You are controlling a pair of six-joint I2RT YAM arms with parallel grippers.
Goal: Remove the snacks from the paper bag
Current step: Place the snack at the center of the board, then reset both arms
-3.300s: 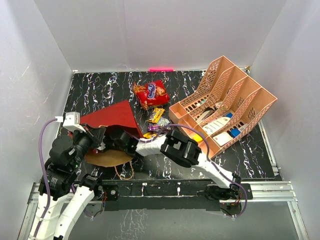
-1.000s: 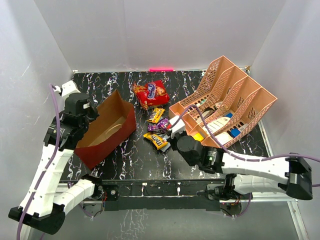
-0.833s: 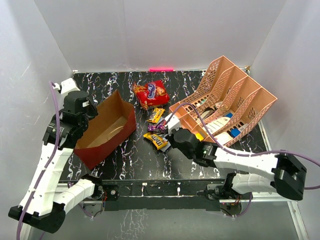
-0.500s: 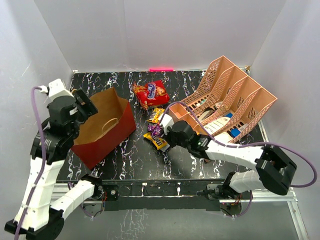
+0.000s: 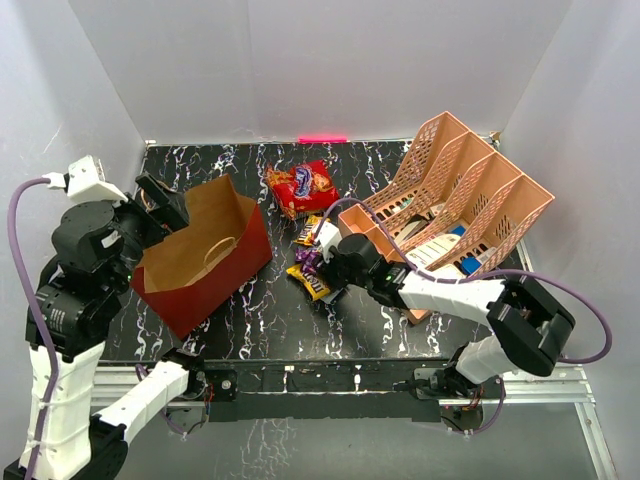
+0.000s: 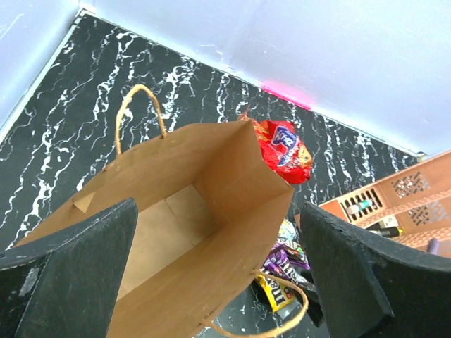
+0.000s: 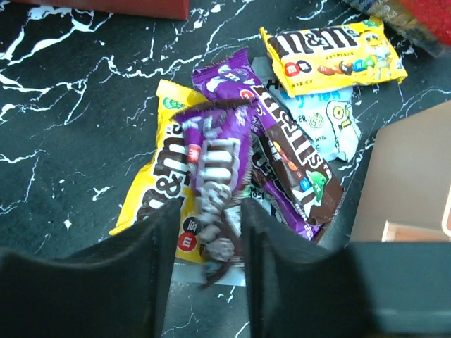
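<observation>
The paper bag (image 5: 210, 282), red outside and brown inside, stands upright at the left with its mouth open. In the left wrist view only bare kraft paper shows inside the paper bag (image 6: 176, 225). My left gripper (image 5: 160, 203) hovers wide open above its back-left rim, holding nothing; in its own view the left gripper (image 6: 217, 211) looks down into the bag. The chip bag (image 5: 300, 187) lies to the right of the paper bag, toward the back. Several candy packets (image 5: 312, 255) lie in a heap. My right gripper (image 7: 209, 211) is just above them, jaws apart, a blurred purple packet (image 7: 215, 158) loose between its fingers.
A peach lattice organizer (image 5: 450, 210) with cards and small items stands at the right, its corner (image 7: 409, 176) close beside the candy heap. A looped bag handle (image 6: 271, 324) hangs over the bag's near side. White walls enclose the black marbled table (image 5: 330, 325).
My left gripper opened, let go of the bag's rim and pulled back to the left; the bag now stands upright. My right gripper reached the candy heap and parted its jaws, releasing the purple packet.
</observation>
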